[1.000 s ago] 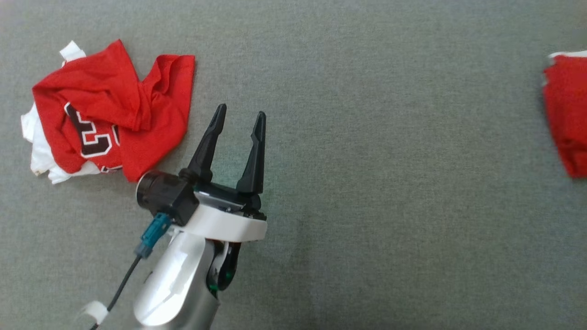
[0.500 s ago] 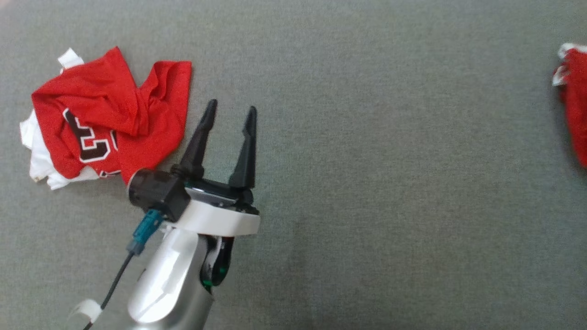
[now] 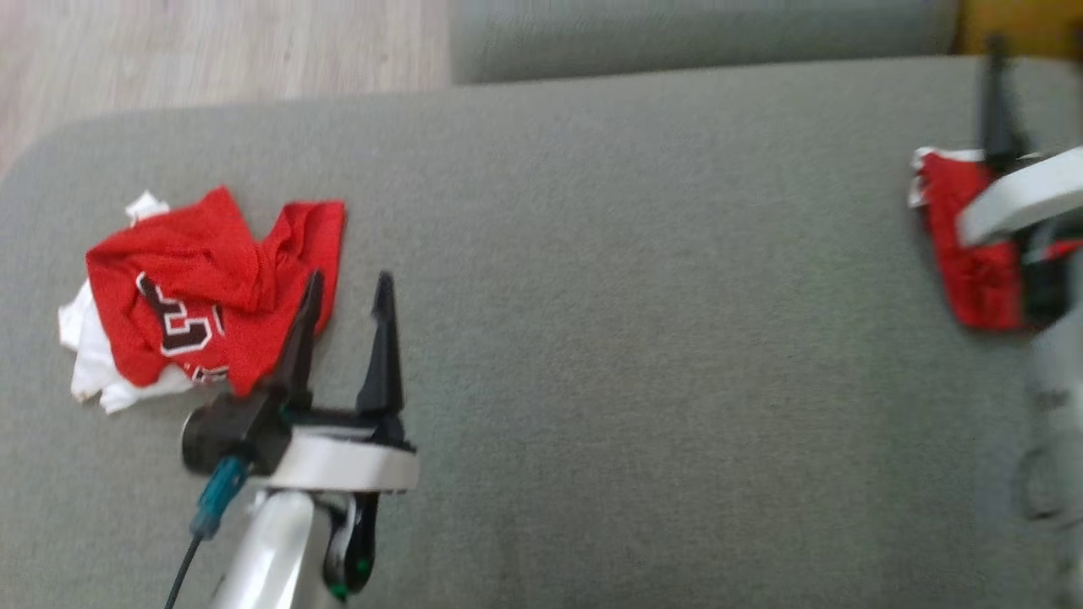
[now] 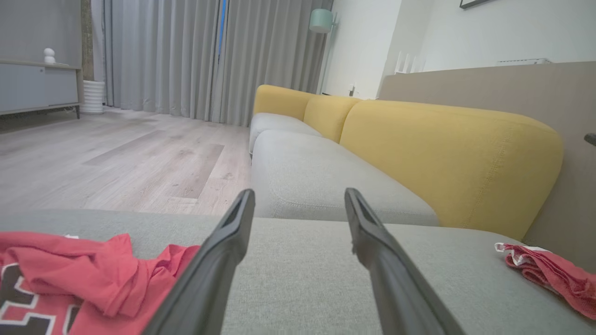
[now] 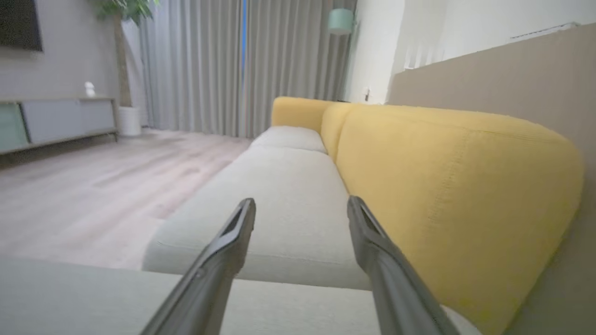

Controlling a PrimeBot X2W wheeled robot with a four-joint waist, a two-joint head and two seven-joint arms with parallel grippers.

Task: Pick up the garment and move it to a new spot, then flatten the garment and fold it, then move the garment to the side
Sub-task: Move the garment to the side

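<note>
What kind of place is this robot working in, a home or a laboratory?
Most likely a home living room: a grey sofa with yellow back cushions, long grey curtains and a wooden floor.

garments 2: jersey (image 3: 211, 279), red bundle (image 3: 956, 271) | left end effector (image 3: 349, 277) + right end effector (image 5: 300, 201): 2

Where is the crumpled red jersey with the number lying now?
In the head view, the red jersey lies on the left part of the grey seat cushion, just left of the left gripper.
</note>
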